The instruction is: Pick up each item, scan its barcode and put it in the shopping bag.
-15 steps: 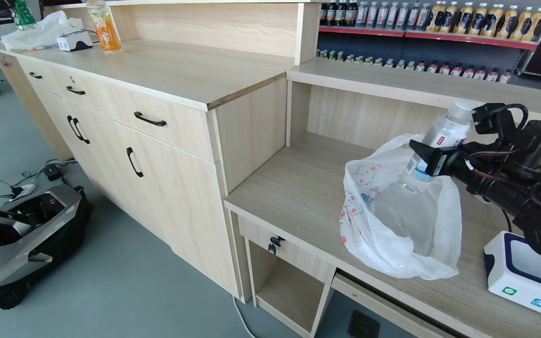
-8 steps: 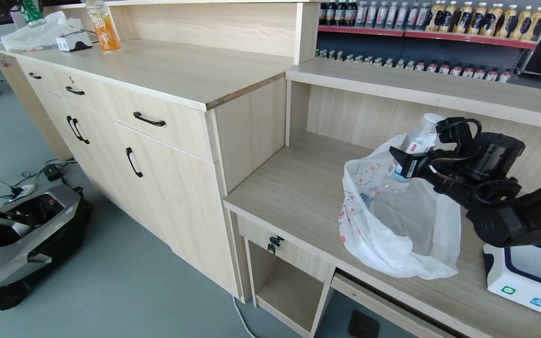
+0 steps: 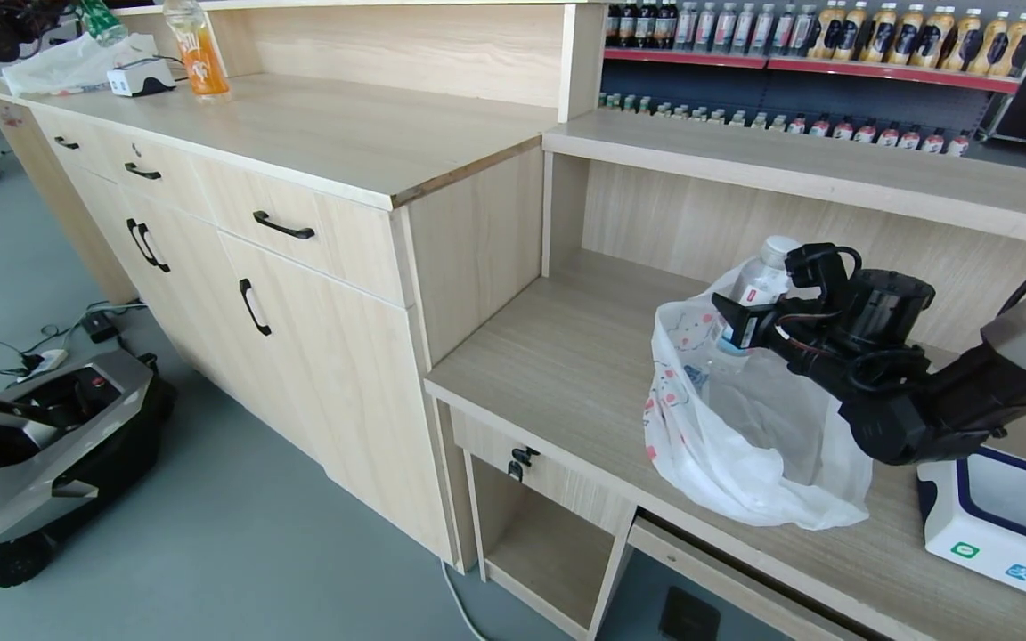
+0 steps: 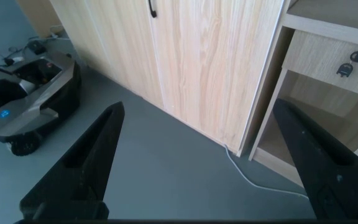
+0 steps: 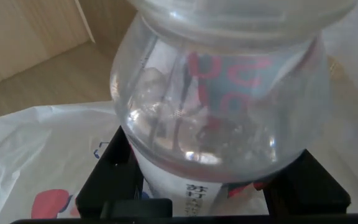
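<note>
One red-printed bottle [image 3: 761, 283] in right hand [image 3: 742, 322] over shopping bag [image 3: 745, 463].

Shopping bag [image 3: 727, 463] mouth gapes upward — scanner [image 3: 994, 525] just beside, back wall [image 3: 655, 223] behind.

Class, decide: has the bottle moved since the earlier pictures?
Yes. The bottle, in the right gripper, moved down and leftward, away from the scanner, over the bag.

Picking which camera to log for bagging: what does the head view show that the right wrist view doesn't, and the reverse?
Head view: the scanner beside the shopping bag, the orange drink bottle on the far counter, stocked shelves behind. Right wrist view: the water bottle, its label print close up. Shared: the right gripper shut on that bottle at the bag's opening.
</note>
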### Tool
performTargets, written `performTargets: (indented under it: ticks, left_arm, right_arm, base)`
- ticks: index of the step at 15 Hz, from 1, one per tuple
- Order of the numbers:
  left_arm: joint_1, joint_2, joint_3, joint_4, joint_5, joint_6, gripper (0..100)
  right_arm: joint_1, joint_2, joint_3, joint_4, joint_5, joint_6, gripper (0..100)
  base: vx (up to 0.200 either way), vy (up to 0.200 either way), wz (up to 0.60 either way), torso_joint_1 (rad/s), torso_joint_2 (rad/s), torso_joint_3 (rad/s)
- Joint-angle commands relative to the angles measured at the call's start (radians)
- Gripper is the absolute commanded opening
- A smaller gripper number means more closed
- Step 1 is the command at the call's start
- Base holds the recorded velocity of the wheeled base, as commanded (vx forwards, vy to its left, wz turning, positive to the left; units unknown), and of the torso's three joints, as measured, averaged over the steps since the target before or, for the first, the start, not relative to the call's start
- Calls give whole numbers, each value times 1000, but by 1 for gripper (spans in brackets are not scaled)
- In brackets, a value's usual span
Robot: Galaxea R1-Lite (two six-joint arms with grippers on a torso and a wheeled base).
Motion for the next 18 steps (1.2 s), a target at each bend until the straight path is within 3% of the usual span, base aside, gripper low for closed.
performTargets:
  ticks: [1, 11, 12, 15, 18]
  left_arm:
    - [0, 0, 0, 0, 1, 1, 100]
    - [0, 1, 0, 0, 1, -1, 100]
    - [0, 1, 0, 0, 1, 1, 100]
    - [0, 1, 0, 0, 1, -1, 100]
    - [0, 0, 0, 0, 1, -1, 100]
  right_arm:
    - [-2, 34, -10, -1, 0, -1, 0]
    - [-5, 89, -30, -24, 17, -62, 0]
    - [-5, 83, -28, -21, 19, -62, 100]
    - [-5, 66, -27, -20, 23, -61, 100]
    - [1, -107, 44, 0, 152, -90, 100]
  base:
    - [0, 0, 0, 0, 0, 0]
    - [0, 0, 0, 0, 0, 0]
    - [0, 0, 0, 0, 0, 0]
    - [0, 0, 0, 0, 0, 0]
    - [0, 0, 0, 0, 0, 0]
